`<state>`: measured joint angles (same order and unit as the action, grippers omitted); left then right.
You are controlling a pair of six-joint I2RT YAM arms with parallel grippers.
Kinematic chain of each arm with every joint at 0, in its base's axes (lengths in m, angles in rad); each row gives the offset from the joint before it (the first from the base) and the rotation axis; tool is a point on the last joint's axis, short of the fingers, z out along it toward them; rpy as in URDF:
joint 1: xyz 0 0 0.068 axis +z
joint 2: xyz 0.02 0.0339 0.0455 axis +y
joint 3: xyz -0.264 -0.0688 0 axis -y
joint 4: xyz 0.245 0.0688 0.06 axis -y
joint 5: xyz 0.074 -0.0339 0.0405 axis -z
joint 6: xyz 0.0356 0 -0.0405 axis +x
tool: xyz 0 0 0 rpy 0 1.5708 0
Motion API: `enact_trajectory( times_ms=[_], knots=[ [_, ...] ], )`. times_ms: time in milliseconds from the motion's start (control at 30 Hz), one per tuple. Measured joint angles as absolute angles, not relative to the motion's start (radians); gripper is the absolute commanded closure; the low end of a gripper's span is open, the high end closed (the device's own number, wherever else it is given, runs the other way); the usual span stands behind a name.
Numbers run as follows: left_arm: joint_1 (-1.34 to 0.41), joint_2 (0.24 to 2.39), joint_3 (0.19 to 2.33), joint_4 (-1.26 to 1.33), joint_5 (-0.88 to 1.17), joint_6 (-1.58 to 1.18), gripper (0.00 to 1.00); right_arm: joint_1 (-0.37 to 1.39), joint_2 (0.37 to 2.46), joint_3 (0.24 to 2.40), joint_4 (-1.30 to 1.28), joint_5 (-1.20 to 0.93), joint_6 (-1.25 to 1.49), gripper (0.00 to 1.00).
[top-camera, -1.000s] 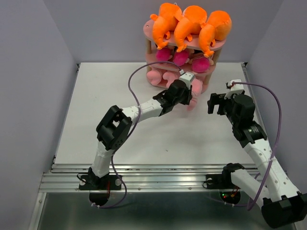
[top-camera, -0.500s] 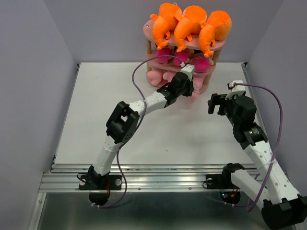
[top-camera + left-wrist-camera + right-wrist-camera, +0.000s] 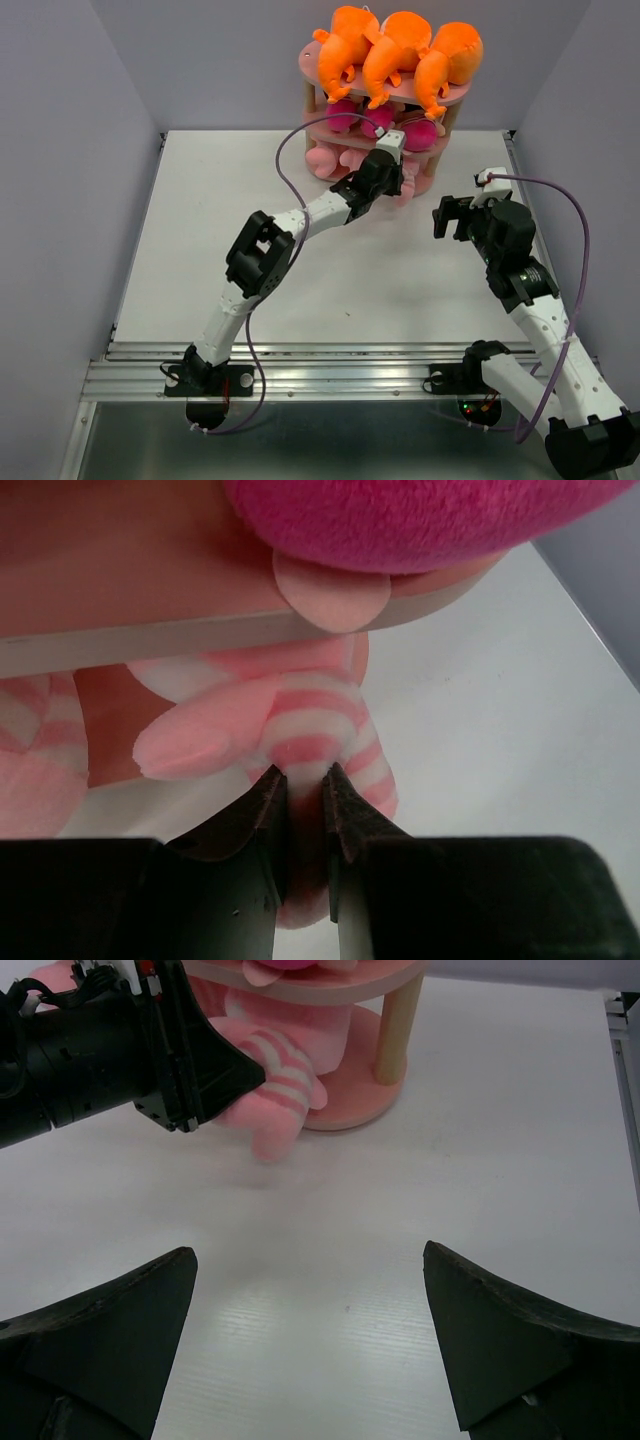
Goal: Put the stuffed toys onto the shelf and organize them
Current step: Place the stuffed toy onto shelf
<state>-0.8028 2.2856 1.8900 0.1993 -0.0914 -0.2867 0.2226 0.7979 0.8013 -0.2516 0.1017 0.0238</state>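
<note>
- As I look down from above, my left claw (image 3: 396,183) is stretched out to the pink shelf (image 3: 312,100) and pinches a striped pig (image 3: 410,190) at the front of the bottom tier. A second ago this claw and the pig were only a little further back, already at the front of the shelf.
- On that shelf, three orange monsters (image 3: 400,55) fill the top tier and magenta dolls (image 3: 378,122) the middle one. Other pigs (image 3: 325,160) lie on the bottom tier at the left.
- My right claw (image 3: 452,216) hangs to the right of the shelf, just where it was a second ago.
- From my left wrist, the left claw (image 3: 305,780) is clenched on a fold of the striped pig's (image 3: 300,720) pink-and-white plush. The pig sits just under the rim of the middle tier, with a magenta doll above it.
- From my right wrist, the right claw (image 3: 310,1260) stands spread wide above the table, with nothing between its fingers. Ahead, the left claw holds the striped pig at the edge of the bottom tier, its lower end hanging out over the table.
</note>
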Motion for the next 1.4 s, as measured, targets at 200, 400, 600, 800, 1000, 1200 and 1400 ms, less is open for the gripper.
enact_trajectory(
  times_ms=[200, 400, 600, 800, 1000, 1200, 1400],
  knots=[
    [-0.801, 2.328, 1.925, 0.221, -0.112, -0.287, 1.0, 0.223, 0.791, 0.783, -0.243, 0.099, 0.023, 0.0],
    [-0.796, 2.357, 1.936, 0.227, -0.141, -0.286, 1.0, 0.223, 0.784, 0.77, -0.236, 0.097, 0.023, 0.0],
    [-0.794, 2.378, 1.965, 0.245, -0.161, -0.285, 1.0, 0.223, 0.784, 0.77, -0.231, 0.097, 0.023, 0.0],
    [-0.794, 2.404, 1.99, 0.258, -0.177, -0.281, 0.98, 0.223, 0.783, 0.77, -0.23, 0.097, 0.023, 0.0],
    [-0.789, 2.428, 2.029, 0.257, -0.186, -0.281, 0.74, 0.223, 0.778, 0.77, -0.229, 0.097, 0.023, 0.0],
    [-0.788, 2.43, 2.048, 0.257, -0.198, -0.275, 0.54, 0.223, 0.778, 0.769, -0.223, 0.097, 0.023, 0.0],
    [-0.784, 2.43, 2.049, 0.25, -0.204, -0.27, 0.43, 0.223, 0.778, 0.769, -0.223, 0.097, 0.023, 0.0]
  ],
)
